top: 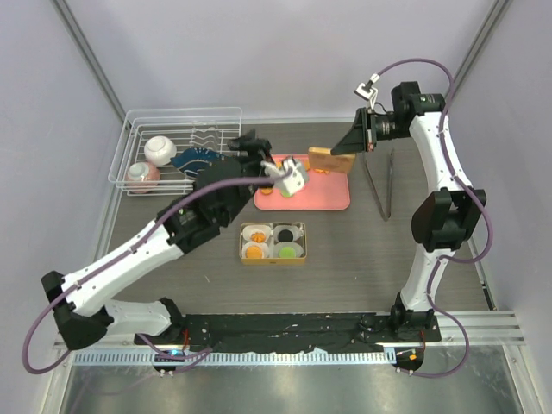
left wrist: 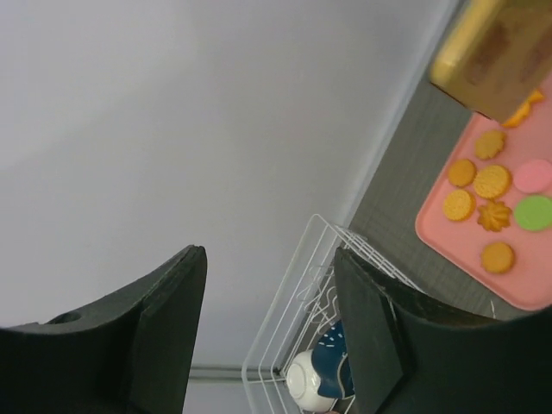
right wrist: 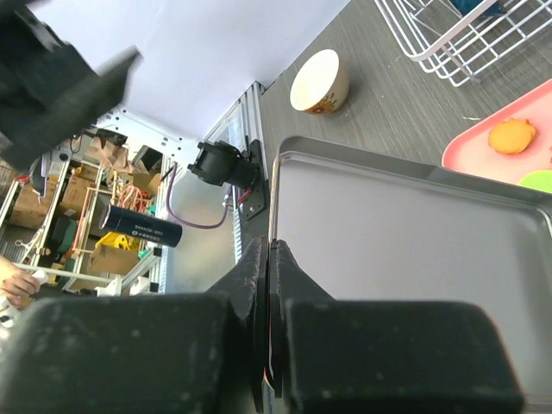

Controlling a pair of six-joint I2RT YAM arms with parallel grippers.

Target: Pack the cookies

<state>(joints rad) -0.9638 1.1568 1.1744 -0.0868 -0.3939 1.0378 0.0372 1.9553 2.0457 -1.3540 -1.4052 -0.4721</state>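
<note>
The left gripper (left wrist: 267, 259) hangs tilted above the desk (top: 362, 250) with its fingers apart and nothing between them, near the pink tray (left wrist: 453, 240). Most of the cookies (left wrist: 492, 181) lie loose on that tray: orange ones, a green one and a pale pink one. A few more sit inside the gold tin (top: 273, 262) just in front of the tray. The right gripper (right wrist: 269, 259) is clamped together on the rim of the tin lid (right wrist: 405, 233), holding it tilted over the tray's far edge. A wire rack (top: 181, 129) stands off to the left.
</note>
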